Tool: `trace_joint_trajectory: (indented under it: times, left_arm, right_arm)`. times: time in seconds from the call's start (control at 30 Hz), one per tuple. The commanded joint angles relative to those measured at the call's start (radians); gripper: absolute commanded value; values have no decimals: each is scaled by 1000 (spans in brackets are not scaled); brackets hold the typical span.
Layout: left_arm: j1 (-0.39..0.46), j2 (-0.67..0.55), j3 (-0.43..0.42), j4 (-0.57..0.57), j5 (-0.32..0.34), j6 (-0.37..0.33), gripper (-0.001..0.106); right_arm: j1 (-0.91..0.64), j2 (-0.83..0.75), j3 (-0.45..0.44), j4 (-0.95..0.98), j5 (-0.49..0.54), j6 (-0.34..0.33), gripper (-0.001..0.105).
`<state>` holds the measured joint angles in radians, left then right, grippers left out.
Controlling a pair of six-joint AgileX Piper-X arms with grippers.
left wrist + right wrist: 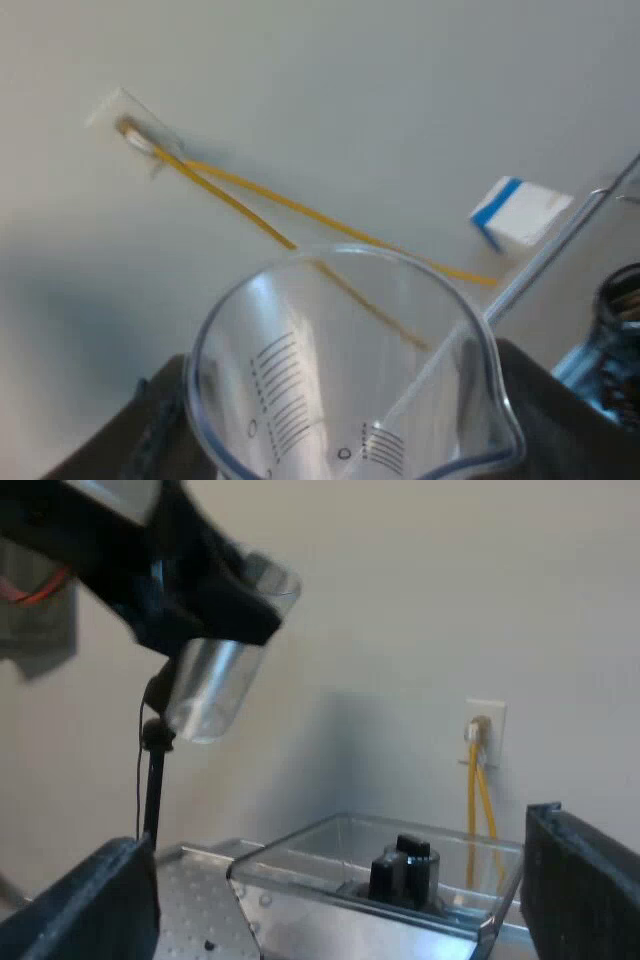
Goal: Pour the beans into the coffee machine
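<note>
The left tool (350, 440) grips the clear measuring glass (300, 330), raised higher than the espresso machine's bean hopper (330, 845). The right tool (340, 900) hangs near the hopper, fingers wide apart.

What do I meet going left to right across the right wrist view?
The glass in the left hand → hopper knob → wall socket.

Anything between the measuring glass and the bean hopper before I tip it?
Nothing visible. The left gripper holds the measuring glass in the air, higher than the bean hopper and off to one side of it, with only open air between them. I cannot tell whether a clear lid covers the hopper.
</note>
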<state>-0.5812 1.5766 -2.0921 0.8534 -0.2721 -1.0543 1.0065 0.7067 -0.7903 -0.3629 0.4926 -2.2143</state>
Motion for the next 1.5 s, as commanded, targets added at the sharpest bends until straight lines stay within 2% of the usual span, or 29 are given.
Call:
trace_joint_trajectory:
  times: [0.03, 0.07, 0.23, 0.4, 0.5, 0.53, 0.6, 0.73, 0.83, 0.93, 1.03, 1.17, 1.33, 1.5]
  left_arm:
    - [0, -63, -5, 89, 1, -245, 0]
    - [3, -83, -5, 122, 1, -276, 0]
    - [17, -132, -5, 197, 22, -359, 0]
    - [60, -178, -5, 247, 45, -385, 0]
    - [101, -207, -5, 266, 57, -385, 0]
    - [122, -222, -5, 278, 80, -388, 0]
    - [155, -245, -5, 299, 115, -401, 0]
    - [260, -306, -5, 399, 184, -440, 0]
    - [330, -353, -5, 441, 205, -440, 0]
    - [392, -412, -5, 464, 226, -445, 0]
    - [443, -463, 8, 468, 233, -457, 0]
    - [491, -575, 77, 500, 249, -477, 0]
    - [492, -761, 223, 511, 240, -489, 0]
    - [492, -902, 309, 511, 238, -520, 0]
  right_arm:
    - [7, -21, -9, -13, -3, -2, 75]
    - [25, -36, -9, -12, -3, 21, 75]
    - [53, -49, -18, 50, -5, 20, 75]
    - [103, -54, -59, 204, -57, 20, 75]
    - [149, -54, -81, 263, -71, 78, 75]
    - [165, -54, -84, 279, -71, 114, 75]
    - [182, -54, -84, 305, -91, 146, 75]
    - [204, -54, -84, 403, -199, 262, 75]
    - [207, -44, -84, 462, -265, 321, 75]
    - [206, -29, -79, 489, -334, 352, 75]
    - [206, -16, -80, 495, -342, 352, 75]
    - [206, 10, -80, 499, -342, 359, 75]
    - [206, 36, -80, 493, -332, 352, 75]
    - [206, 46, -80, 494, -332, 352, 75]
